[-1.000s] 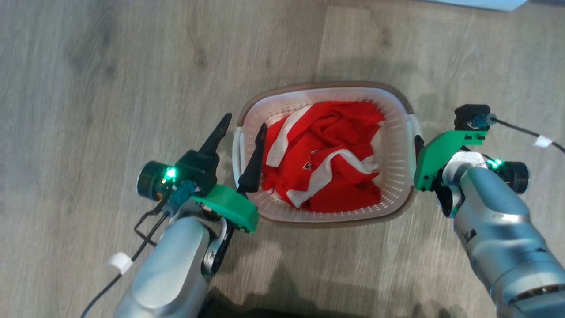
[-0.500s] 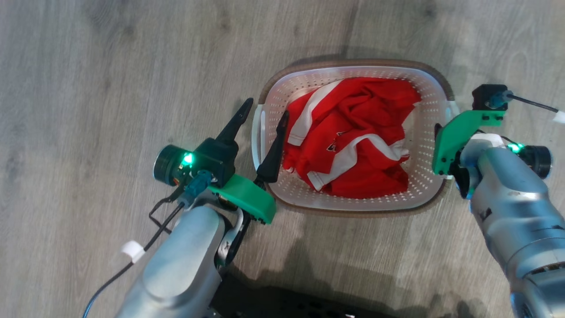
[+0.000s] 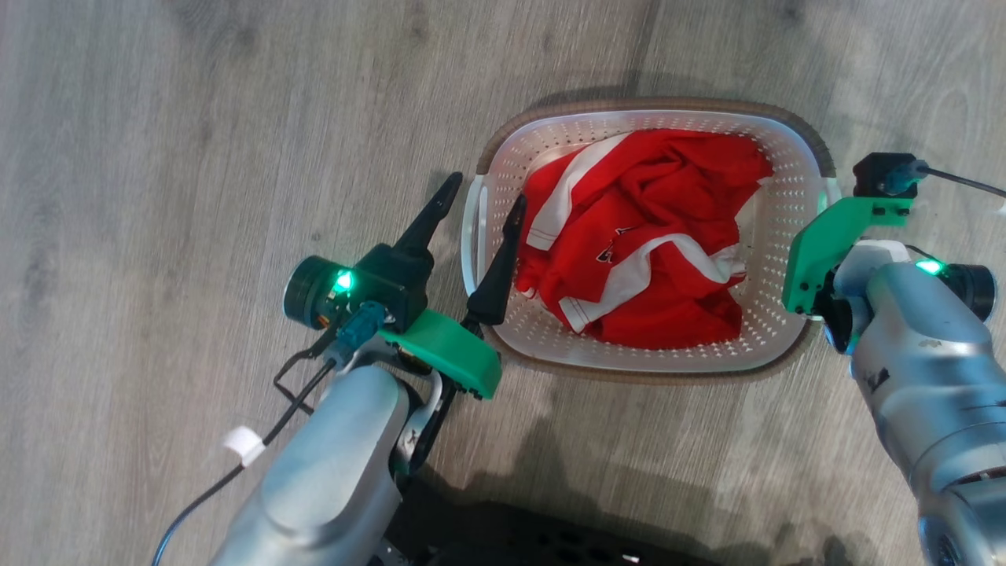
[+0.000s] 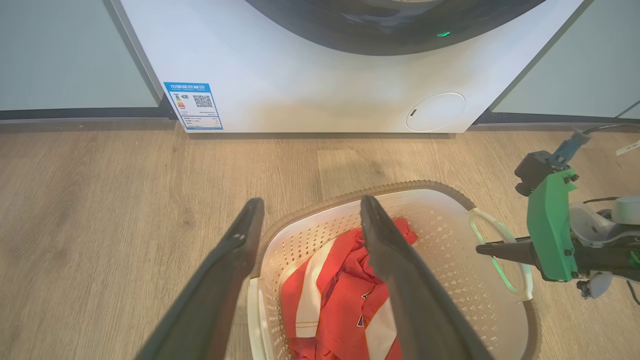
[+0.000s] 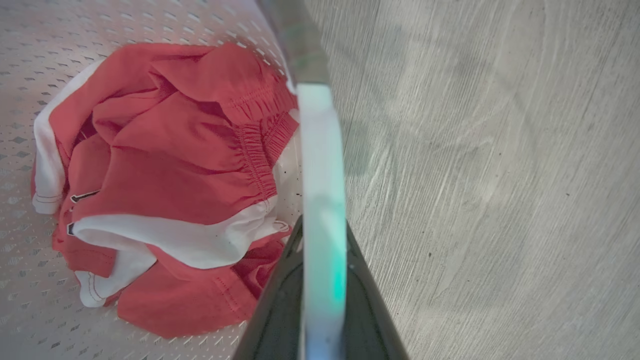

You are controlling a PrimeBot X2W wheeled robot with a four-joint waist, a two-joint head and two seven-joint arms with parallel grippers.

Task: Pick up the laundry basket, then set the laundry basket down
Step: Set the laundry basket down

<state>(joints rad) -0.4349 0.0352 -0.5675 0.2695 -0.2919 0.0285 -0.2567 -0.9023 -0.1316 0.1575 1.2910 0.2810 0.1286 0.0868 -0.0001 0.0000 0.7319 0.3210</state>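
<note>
Spread wide, the left fingers (image 3: 503,259) are hovering over the left end of the laundry basket (image 3: 778,267). One finger is held above the inside of the basket and the other is above the floor outside it. The white left handle (image 3: 470,236) is lying below the gap between them, and neither finger is visibly pressing on the plastic. The right fingers (image 5: 280,310) are pinching closed on the white right handle (image 5: 320,150), one dark finger on each side of the band. In the right wrist view the band is running straight up from between their tips.

The basket is sitting upright on the wood floor (image 3: 196,196), spanning the space between the two sets of fingers. Its brown woven-look rim (image 3: 652,102) is curving away ahead of them. A crumpled red garment with white stripes (image 3: 637,251) is lying in the bottom of the basket, below the inner left finger and on the inward side of the right fingers. That inner finger is not touching the cloth.

In the left wrist view, a white washing machine (image 4: 320,80) is standing well beyond the left fingertips, past the basket's far rim. A blue label (image 4: 192,106) is showing on its front, off to the left of the fingers. The right arm's green mount (image 4: 550,225) is showing to their right.
</note>
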